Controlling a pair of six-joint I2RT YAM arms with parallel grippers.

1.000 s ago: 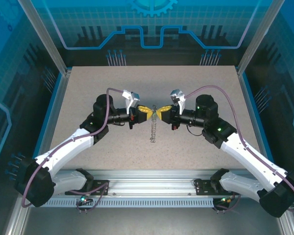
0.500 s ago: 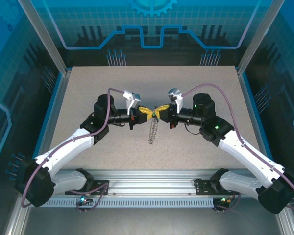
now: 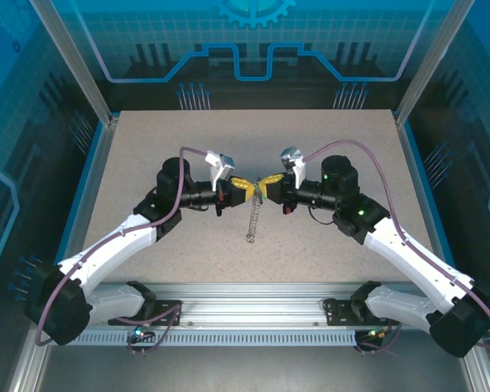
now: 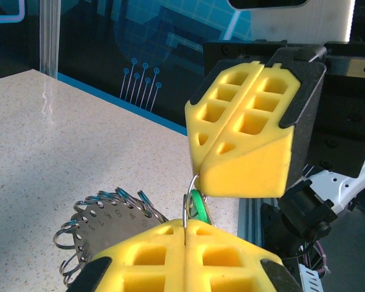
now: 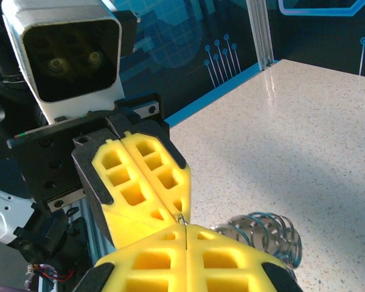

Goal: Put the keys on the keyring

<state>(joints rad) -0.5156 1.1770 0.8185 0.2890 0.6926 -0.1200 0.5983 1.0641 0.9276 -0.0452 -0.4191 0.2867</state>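
My two grippers meet tip to tip above the table's middle. In the left wrist view my left gripper [image 4: 185,230] is shut on a thin wire loop of the keyring [image 4: 109,226], whose grey numbered plate and silvery rings hang behind its fingers. The wire curves up to the right gripper's fingers [image 4: 249,134]. The key's green tag [image 4: 198,208] sits just under those tips. My right gripper [image 5: 187,228] is shut on a thin metal piece at its seam, apparently the key, touching the left gripper's fingers [image 5: 140,182]. The keyring's links [image 3: 251,219] dangle below both grippers.
The speckled tabletop [image 3: 147,147] lies open on all sides of the grippers. A blue-edged frame and aluminium posts [image 3: 98,122] bound the table, and a slotted rail [image 3: 245,310] with the arm bases runs along the near edge.
The right gripper has barely moved, its tips still at the left gripper's tips. The hanging links have swung slightly to the left. The left arm has stayed nearly still.
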